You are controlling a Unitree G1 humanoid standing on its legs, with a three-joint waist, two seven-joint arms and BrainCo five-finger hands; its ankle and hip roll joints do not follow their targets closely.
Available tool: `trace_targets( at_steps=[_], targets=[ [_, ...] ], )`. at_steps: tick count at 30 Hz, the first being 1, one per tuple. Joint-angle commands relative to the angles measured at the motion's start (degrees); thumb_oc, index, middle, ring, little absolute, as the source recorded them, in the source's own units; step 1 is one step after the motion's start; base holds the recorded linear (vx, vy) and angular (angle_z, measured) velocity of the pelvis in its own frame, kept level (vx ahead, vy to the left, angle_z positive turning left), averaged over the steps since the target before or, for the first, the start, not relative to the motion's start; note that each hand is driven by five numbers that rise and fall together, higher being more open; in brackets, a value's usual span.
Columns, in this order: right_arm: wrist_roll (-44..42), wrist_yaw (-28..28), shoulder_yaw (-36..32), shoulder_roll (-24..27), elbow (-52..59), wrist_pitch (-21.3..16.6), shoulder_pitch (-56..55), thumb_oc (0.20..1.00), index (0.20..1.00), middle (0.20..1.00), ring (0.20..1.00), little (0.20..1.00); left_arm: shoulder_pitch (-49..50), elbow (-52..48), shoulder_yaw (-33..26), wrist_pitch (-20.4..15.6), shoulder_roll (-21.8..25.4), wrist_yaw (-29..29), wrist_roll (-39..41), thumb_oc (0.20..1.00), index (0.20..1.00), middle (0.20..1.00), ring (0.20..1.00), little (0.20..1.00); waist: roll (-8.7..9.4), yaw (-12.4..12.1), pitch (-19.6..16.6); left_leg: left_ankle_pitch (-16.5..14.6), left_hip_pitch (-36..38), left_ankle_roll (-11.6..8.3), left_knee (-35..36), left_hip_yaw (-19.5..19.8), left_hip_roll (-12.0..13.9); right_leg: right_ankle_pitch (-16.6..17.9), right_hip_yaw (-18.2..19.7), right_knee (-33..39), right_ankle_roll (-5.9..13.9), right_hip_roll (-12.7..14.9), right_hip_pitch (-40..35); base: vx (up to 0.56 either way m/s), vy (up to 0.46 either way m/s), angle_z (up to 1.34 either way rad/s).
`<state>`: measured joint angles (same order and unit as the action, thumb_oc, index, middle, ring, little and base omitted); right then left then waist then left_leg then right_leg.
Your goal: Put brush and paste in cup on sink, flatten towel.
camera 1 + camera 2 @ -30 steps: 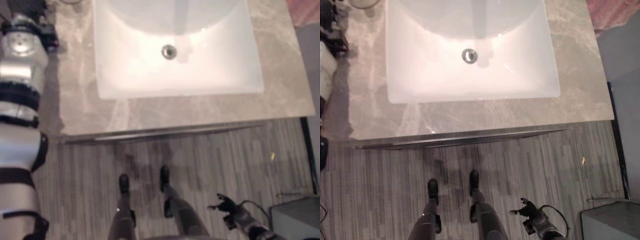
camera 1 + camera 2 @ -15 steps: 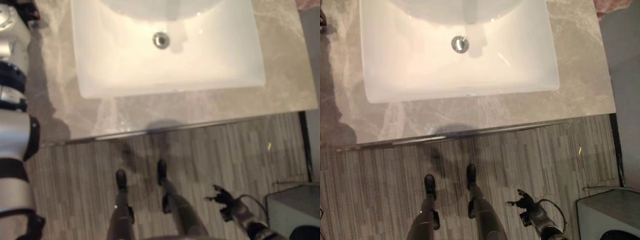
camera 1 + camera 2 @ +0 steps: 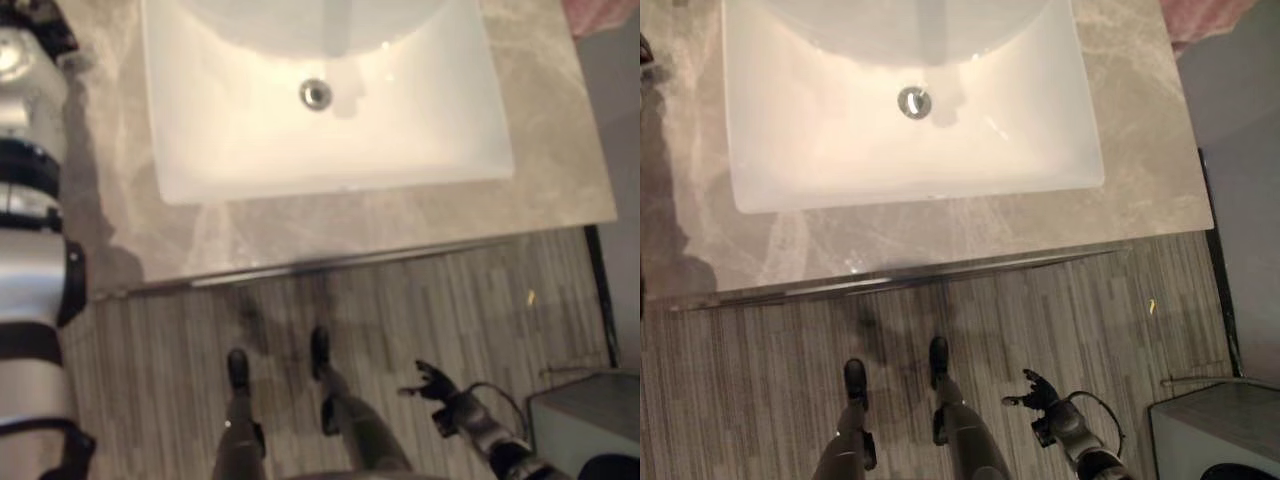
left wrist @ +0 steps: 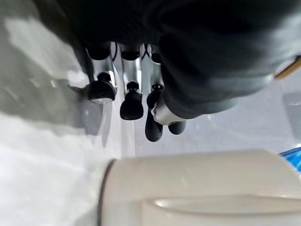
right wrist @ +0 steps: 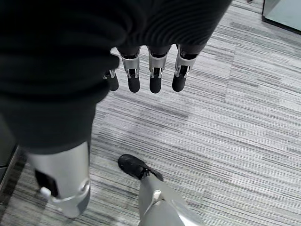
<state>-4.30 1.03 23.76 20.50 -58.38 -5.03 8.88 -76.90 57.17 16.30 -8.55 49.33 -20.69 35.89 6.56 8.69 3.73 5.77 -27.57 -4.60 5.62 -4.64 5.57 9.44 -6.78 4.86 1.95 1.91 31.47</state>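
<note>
Below, right hand point(image 3: 1038, 392) loose-fingered over bare floor point(image 3: 1120, 330), well clear of counter edge point(image 3: 940, 277).

A grey marbled counter point(image 3: 1140, 190) spans the far part of the scene, its near edge finished with a shiny metal strip. A white rectangular sink point(image 3: 770, 150) sits on it, with a round metal drain point(image 3: 914, 101) near the middle of the basin. At the far right, beyond the counter's edge, is a bit of pink cloth point(image 3: 1205, 14). Nearer, below the counter edge, is grey striped floor point(image 3: 760, 360), with a small yellow scrap point(image 3: 1152, 306) on it to the right and a grey box point(image 3: 1210, 430) at the near right corner.
</note>
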Motion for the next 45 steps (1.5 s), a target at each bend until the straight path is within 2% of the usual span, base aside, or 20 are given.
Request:
trace_targets(
  at_steps=[1,3,4,5,6,7,12,15,19,25,29,35,36,37,38,39,41,42,43,45],
  targets=[
    [3.2,1.0,-2.2,1.5,-4.6,0.3,-2.7,1.000,1.000,1.000,1.000,1.000,7.4,-5.2,-4.5,-4.0,-1.7,-5.6,-5.4,0.200,0.200,0.200,0.200,0.200,-0.45,-2.7,1.8,-5.0,4.0,1.76,-0.6,5.4,0.4,-6.9,-5.4,0.1,6.18,2.4,-8.3,-0.04,-0.061,0.12],
    [4.5,1.9,-4.3,1.0,-6.4,0.9,-3.3,1.000,1.000,1.000,1.000,1.000,20.6,-18.6,-12.1,-5.9,-5.5,-7.7,-8.3,0.200,0.200,0.200,0.200,0.200,-1.69,-5.2,2.9,-5.5,7.4,1.36,-0.6,6.1,0.3,-8.6,-8.5,0.1,5.63,3.1,-13.3,-0.04,-0.040,0.27],
    [4.5,1.9,-4.2,1.1,-6.4,0.9,-3.3,1.000,1.000,1.000,1.000,1.000,20.9,-18.8,-12.3,-5.8,-5.6,-7.7,-8.4,0.200,0.200,0.200,0.200,0.200,-1.76,-5.1,2.8,-5.3,7.1,1.41,-0.6,6.3,0.2,-8.5,-8.5,0.1,5.63,3.2,-13.2,-0.04,-0.018,0.56],
    [5.7,1.7,-5.0,0.9,-7.0,1.1,-4.1,1.000,1.000,1.000,1.000,1.000,28.3,-26.6,-16.0,-6.2,-8.6,-7.9,-11.3,0.805,0.805,0.805,0.805,0.805,-2.29,-6.1,2.5,-5.4,8.9,1.30,-0.6,6.9,0.0,-9.5,-10.4,0.1,5.21,3.6,-15.8,-0.03,-0.010,0.62],
    [5.7,1.7,-5.0,0.9,-7.0,1.1,-4.1,1.000,1.000,1.000,1.000,1.000,28.5,-26.7,-16.1,-6.1,-8.6,-7.9,-11.4,0.947,0.947,0.947,0.947,0.947,-2.37,-6.0,2.6,-5.4,9.0,1.30,-0.6,7.0,0.0,-9.5,-10.5,0.1,5.22,3.5,-16.0,-0.05,-0.028,0.88],
    [6.5,1.6,-6.2,0.3,-8.1,1.2,-4.1,1.000,1.000,1.000,1.000,1.000,38.1,-35.6,-20.5,-6.5,-11.9,-8.2,-15.9,1.000,1.000,1.000,1.000,1.000,-2.81,-7.8,2.9,-5.7,11.5,1.05,-0.6,7.7,-0.1,-10.6,-12.2,0.1,4.84,3.8,-19.3,-0.04,-0.014,0.67],
    [7.5,1.4,-7.5,-0.7,-9.1,1.0,-3.9,1.000,1.000,1.000,1.000,1.000,58.6,-53.5,-29.8,-7.7,-19.5,-6.0,-22.3,1.000,1.000,1.000,1.000,1.000,-3.62,-9.8,1.5,-6.7,16.4,1.65,-0.6,9.4,-0.7,-12.2,-13.5,0.1,3.75,3.6,-25.2,-0.03,0.001,0.37],
    [7.8,0.9,-8.3,-0.9,-8.9,0.1,-3.9,1.000,1.000,1.000,1.000,1.000,71.4,-63.1,-32.2,-8.8,-23.9,-0.6,-21.8,1.000,1.000,1.000,1.000,1.000,-4.41,-11.1,0.6,-6.9,20.4,2.07,-0.6,10.8,-0.3,-15.3,-13.8,-3.6,2.65,3.0,-28.4,-0.06,-0.014,0.26],
    [10.1,-0.2,-8.5,0.0,-8.4,-0.4,-5.3,1.000,1.000,1.000,1.000,1.000,80.7,-68.2,-31.8,-8.2,-26.8,6.7,-17.0,1.000,1.000,1.000,1.000,1.000,-4.37,-12.0,0.4,-6.7,24.2,2.86,-0.6,11.6,0.8,-18.6,-13.6,-8.1,1.43,2.1,-30.4,-0.07,-0.094,0.22],
    [10.0,0.6,-10.5,1.5,-9.7,-0.6,-5.4,1.000,1.000,1.000,1.000,1.000,82.9,-70.6,-29.6,-7.8,-28.1,11.7,-13.2,1.000,1.000,1.000,1.000,1.000,-4.36,-12.2,1.3,-5.9,24.3,2.80,-1.6,13.0,1.7,-21.2,-15.4,-13.4,0.39,2.0,-29.6,-0.06,-0.092,0.04],
    [8.8,1.0,-12.5,2.2,-9.5,-0.8,-5.6,1.000,1.000,1.000,1.000,1.000,84.1,-70.3,-27.7,-7.6,-28.0,14.6,-10.8,1.000,1.000,1.000,1.000,1.000,-4.24,-12.0,3.3,-9.6,24.0,4.17,-7.6,12.2,1.4,-23.6,-13.6,-23.4,0.96,3.7,-25.4,-0.06,-0.022,-0.08],
    [10.3,0.9,-11.1,3.2,-10.1,-0.6,-6.0,1.000,1.000,1.000,1.000,1.000,83.1,-70.2,-27.2,-7.2,-28.2,15.6,-8.9,1.000,1.000,1.000,1.000,1.000,-3.50,-12.3,5.4,-10.3,17.8,3.18,-18.7,12.8,1.3,-25.3,-13.5,-21.7,-1.55,2.3,-25.9,-0.07,-0.145,0.00],
    [10.0,1.3,-11.0,3.4,-10.5,-0.6,-6.2,1.000,1.000,1.000,1.000,1.000,82.8,-70.4,-27.1,-6.9,-28.4,15.6,-8.5,1.000,1.000,1.000,1.000,1.000,-3.33,-13.2,7.1,-5.5,14.0,2.47,-25.7,14.7,1.5,-25.1,-13.4,-20.2,-3.41,0.3,-27.3,-0.07,-0.159,-0.03],
    [10.0,1.3,-11.0,3.4,-10.5,-0.6,-6.1,1.000,1.000,1.000,1.000,1.000,82.8,-70.4,-27.1,-6.9,-28.3,15.6,-8.5,1.000,1.000,1.000,1.000,1.000,-3.39,-13.0,7.1,-5.5,13.6,2.46,-26.0,14.9,1.4,-25.1,-13.6,-20.2,-3.44,0.3,-27.2,-0.13,-0.263,0.03],
    [10.0,1.4,-10.7,3.8,-10.5,-0.4,-6.0,1.000,1.000,1.000,1.000,1.000,82.1,-70.8,-27.0,-7.0,-27.9,15.3,-8.6,1.000,1.000,1.000,1.000,1.000,-3.34,-12.9,8.2,-3.5,9.7,2.94,-31.1,16.5,0.3,-24.9,-13.8,-19.5,-4.64,-0.8,-27.6,-0.08,-0.115,-0.05],
    [10.1,1.6,-10.5,4.0,-10.4,-0.3,-6.0,1.000,1.000,1.000,1.000,1.000,81.6,-70.9,-26.7,-7.2,-28.0,15.1,-8.5,1.000,1.000,1.000,1.000,1.000,-3.43,-12.7,8.4,-3.5,8.8,2.96,-30.5,16.7,-0.5,-25.0,-14.1,-19.3,-4.95,-1.0,-27.5,-0.08,-0.105,0.19],
    [10.4,1.5,-9.7,4.7,-10.7,-0.2,-5.1,1.000,1.000,1.000,1.000,1.000,80.8,-71.0,-26.7,-7.3,-27.6,15.0,-9.1,1.000,1.000,1.000,1.000,1.000,-3.36,-13.3,8.3,-5.2,8.1,3.06,-23.6,18.3,-4.8,-24.9,-13.8,-18.9,-4.49,-1.0,-27.1,-0.01,0.029,0.22],
    [10.4,1.5,-9.8,4.7,-10.7,-0.2,-5.1,1.000,1.000,1.000,1.000,1.000,80.8,-71.0,-26.7,-7.3,-27.6,14.9,-9.1,1.000,1.000,1.000,1.000,1.000,-3.31,-13.2,8.2,-4.9,8.0,3.09,-23.4,18.4,-4.9,-24.9,-13.9,-18.9,-4.47,-0.9,-26.9,0.01,0.068,0.15],
    [10.9,1.2,-8.7,4.9,-11.1,-0.5,-4.5,1.000,1.000,1.000,1.000,1.000,81.9,-70.8,-26.1,-7.3,-26.1,15.6,-11.2,1.000,1.000,1.000,1.000,1.000,-3.78,-14.4,8.4,-0.6,7.5,2.81,-13.5,20.4,-7.3,-24.7,-13.6,-19.6,-4.39,-2.0,-26.7,0.00,0.071,0.04],
    [11.4,1.1,-8.3,5.2,-11.4,-0.5,-4.3,1.000,1.000,1.000,1.000,1.000,82.4,-71.2,-26.0,-7.5,-25.4,16.1,-11.5,1.000,1.000,1.000,1.000,1.000,-4.10,-14.5,8.4,0.9,6.4,2.45,-8.1,20.5,-7.9,-24.6,-13.8,-19.9,-4.24,-2.4,-26.3,0.02,0.076,-0.19]
  ],
)
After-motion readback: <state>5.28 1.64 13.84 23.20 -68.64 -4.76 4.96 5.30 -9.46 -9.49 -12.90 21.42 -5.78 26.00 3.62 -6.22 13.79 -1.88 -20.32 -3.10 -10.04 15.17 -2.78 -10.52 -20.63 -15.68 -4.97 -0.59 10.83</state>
